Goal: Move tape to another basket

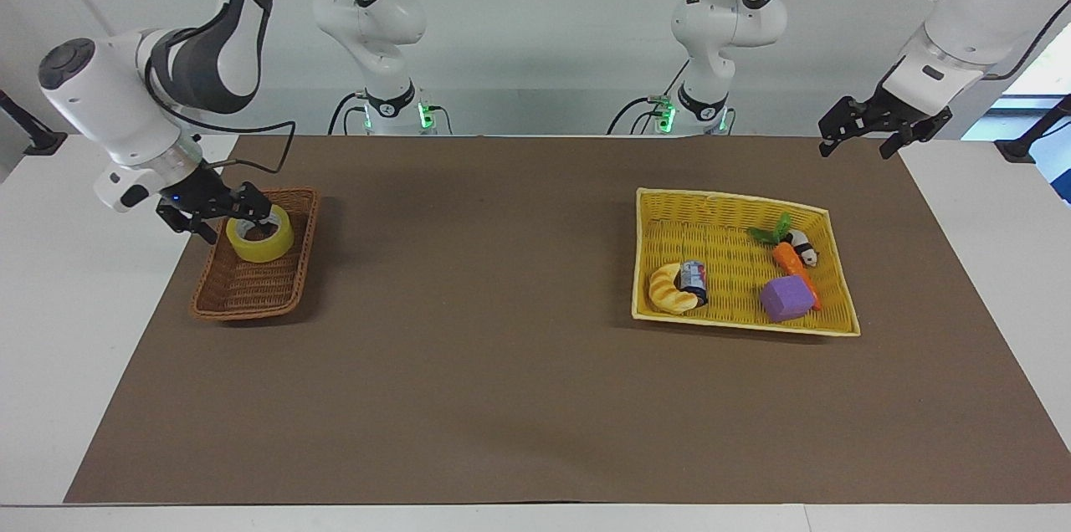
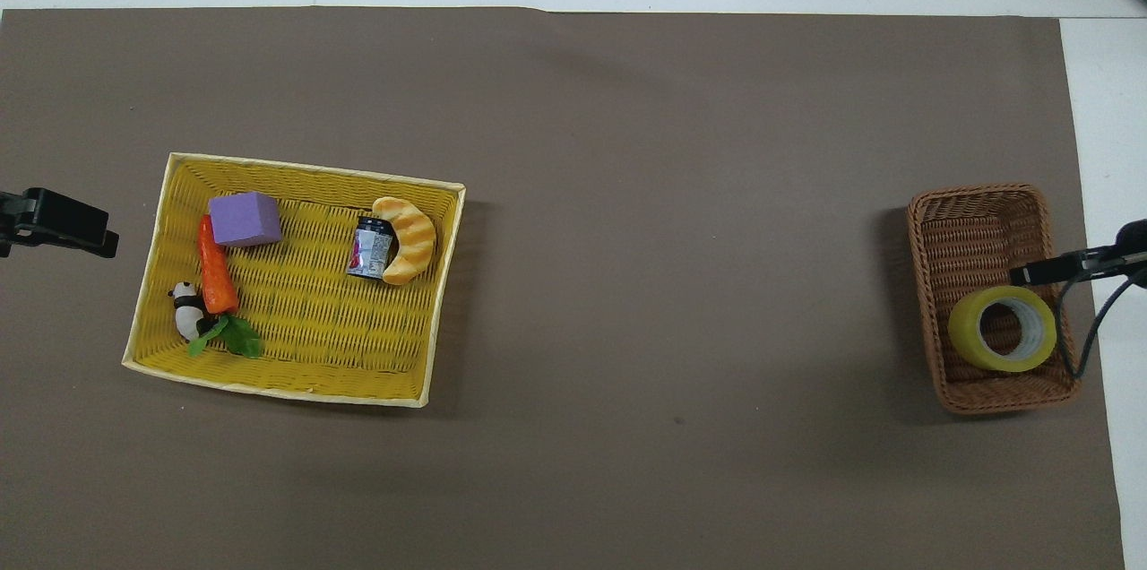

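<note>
Two white Franka arms are standing along one side of a long table. The right arm is bending low over its own end of the table, wrist tilted downward, and its black right gripper point(image 1: 228, 215) is hovering just above the narrow brown woven wicker basket point(image 1: 243, 296), beside the roll; its two fingers are spread apart and gripping nothing. In the overhead view only one dark fingertip of the right gripper point(image 2: 1044, 270) is showing, reaching over the basket's rim point(image 2: 923, 283) with a black cable looping beneath it. The left arm is waiting, raised over the corner of the mat at its own end of the table, its left gripper point(image 1: 862, 135) hanging with fingers parted and empty.

A wide brown paper mat point(image 1: 502, 365) is covering most of the white table point(image 1: 50, 348). A pale grey wall is running along the robots' end of the room.

A large bright yellow woven tray point(image 1: 728, 202) is lying toward the left arm's end, holding a purple foam cube point(image 1: 787, 299), an orange toy carrot with green leaves point(image 1: 786, 258), a golden toy croissant point(image 1: 667, 289), a small printed can point(image 1: 694, 277) and a tiny panda figure point(image 1: 804, 246).

The wide roll of translucent yellow packing tape point(image 1: 260, 236) is sitting flat inside the wicker basket, in the half nearer the robots, its white core facing up.
</note>
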Robot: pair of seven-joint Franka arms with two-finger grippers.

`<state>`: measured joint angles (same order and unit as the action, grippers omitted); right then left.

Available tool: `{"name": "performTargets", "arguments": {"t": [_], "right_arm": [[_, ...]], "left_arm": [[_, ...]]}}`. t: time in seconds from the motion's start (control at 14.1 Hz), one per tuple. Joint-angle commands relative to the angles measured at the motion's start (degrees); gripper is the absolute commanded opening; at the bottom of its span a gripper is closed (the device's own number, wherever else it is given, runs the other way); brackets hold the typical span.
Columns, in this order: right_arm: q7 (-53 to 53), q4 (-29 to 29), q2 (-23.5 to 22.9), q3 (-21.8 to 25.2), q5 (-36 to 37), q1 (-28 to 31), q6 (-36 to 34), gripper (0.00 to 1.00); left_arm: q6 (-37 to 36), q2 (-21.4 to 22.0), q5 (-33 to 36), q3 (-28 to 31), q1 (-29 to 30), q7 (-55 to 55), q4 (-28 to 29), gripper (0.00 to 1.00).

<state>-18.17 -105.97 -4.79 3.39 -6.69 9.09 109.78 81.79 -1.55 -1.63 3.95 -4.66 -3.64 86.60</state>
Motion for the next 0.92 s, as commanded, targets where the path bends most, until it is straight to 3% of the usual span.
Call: {"name": "performTargets", "arguments": {"t": [0.0,0.14,0.57,0.85], "right_arm": [[10.66,-0.2,2.76,0.12,2.82,-4.41,-3.16,1.0],[17.0,1.55,3.99,0.04,3.96,-5.92,-5.09,1.0],[25.45,18.15,4.0,-0.05,3.71,-5.66,-22.48,1.0],[26.96,21.33,6.18,0.13,4.05,-5.66,-28.12,1.0]], "left_arm": [[-0.93,0.41,0.58,-0.18,0.27,-0.14,-0.55,1.0],[-0.93,0.41,0.58,-0.35,0.36,-0.14,-0.55,1.0],[-1.02,0.41,0.58,-0.35,0.36,-0.14,-0.55,1.0],[-0.93,0.41,0.58,-0.18,0.36,-0.14,-0.55,1.0]]}}
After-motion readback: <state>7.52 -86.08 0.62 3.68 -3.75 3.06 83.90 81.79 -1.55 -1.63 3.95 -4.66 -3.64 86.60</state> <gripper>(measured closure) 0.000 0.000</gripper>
